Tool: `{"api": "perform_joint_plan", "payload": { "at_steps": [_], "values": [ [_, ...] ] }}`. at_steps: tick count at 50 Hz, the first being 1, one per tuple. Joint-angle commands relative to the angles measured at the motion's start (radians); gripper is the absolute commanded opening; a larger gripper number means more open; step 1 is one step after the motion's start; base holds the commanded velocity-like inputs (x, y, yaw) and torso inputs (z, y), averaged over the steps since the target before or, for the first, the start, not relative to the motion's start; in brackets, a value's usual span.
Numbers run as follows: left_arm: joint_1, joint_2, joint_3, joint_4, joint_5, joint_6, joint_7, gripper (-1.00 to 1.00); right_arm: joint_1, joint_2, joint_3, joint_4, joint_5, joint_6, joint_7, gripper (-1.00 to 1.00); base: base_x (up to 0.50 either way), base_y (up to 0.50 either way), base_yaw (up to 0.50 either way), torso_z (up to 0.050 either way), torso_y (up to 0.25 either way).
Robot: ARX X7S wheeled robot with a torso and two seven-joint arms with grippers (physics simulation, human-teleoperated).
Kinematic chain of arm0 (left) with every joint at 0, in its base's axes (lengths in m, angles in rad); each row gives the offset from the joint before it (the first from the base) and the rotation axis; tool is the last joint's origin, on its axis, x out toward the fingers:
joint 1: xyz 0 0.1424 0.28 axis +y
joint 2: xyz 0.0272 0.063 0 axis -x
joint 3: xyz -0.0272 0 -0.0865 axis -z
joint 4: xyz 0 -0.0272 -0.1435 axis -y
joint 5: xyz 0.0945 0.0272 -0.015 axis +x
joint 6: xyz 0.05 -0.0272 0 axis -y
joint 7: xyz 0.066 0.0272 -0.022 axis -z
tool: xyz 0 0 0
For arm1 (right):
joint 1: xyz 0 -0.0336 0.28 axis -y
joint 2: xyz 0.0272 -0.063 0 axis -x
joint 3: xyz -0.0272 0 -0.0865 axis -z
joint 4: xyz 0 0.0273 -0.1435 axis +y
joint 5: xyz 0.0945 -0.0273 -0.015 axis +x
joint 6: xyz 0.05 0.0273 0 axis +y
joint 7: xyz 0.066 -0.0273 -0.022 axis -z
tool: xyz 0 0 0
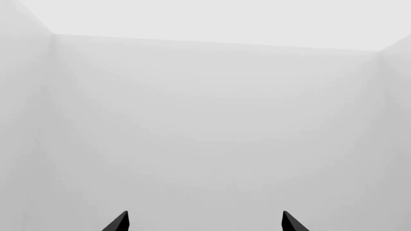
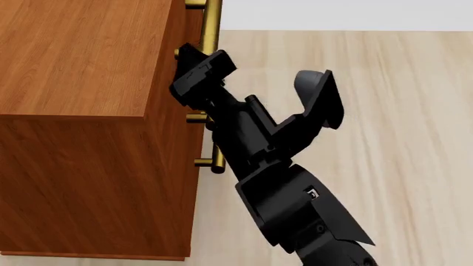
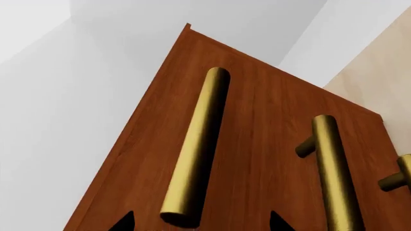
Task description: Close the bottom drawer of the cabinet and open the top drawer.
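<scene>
Our right gripper (image 3: 199,222) has its fingers (image 3: 123,222) spread, the top drawer (image 3: 257,144) handle (image 3: 192,149) between them; our left gripper (image 1: 204,222) fingers also spread.

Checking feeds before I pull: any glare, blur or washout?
Left wrist view: washed-out pale walls, only pincer tips, nothing useful. Right wrist view: sharp; soft sheen on the top drawer handle, shaded underside, no glare. Head view: evenly lit, right pincer crisp against the cabinet.

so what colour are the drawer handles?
Brass-gold bar handles on the reddish-brown cabinet; clearest in the right wrist view.
</scene>
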Motion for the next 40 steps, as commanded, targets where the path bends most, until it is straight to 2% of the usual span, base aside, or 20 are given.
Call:
{"api": "perform_joint_plan", "payload": {
  "at_steps": [1,40],
  "values": [
    [0.0,-0.004,0.0,-0.001,-0.004,0.003,-0.002,1.0,0.021,0.004,-0.031,0.034,0.004,-0.009,-0.011,1.0,0.0,0.0,0.0,0.0,0.0],
    [0.009,-0.017,0.011,-0.013,-0.001,0.022,-0.004,1.0,0.104,0.008,-0.107,0.152,0.034,-0.048,-0.066,1.0,0.0,0.0,0.0,0.0,0.0]
  ]
}}
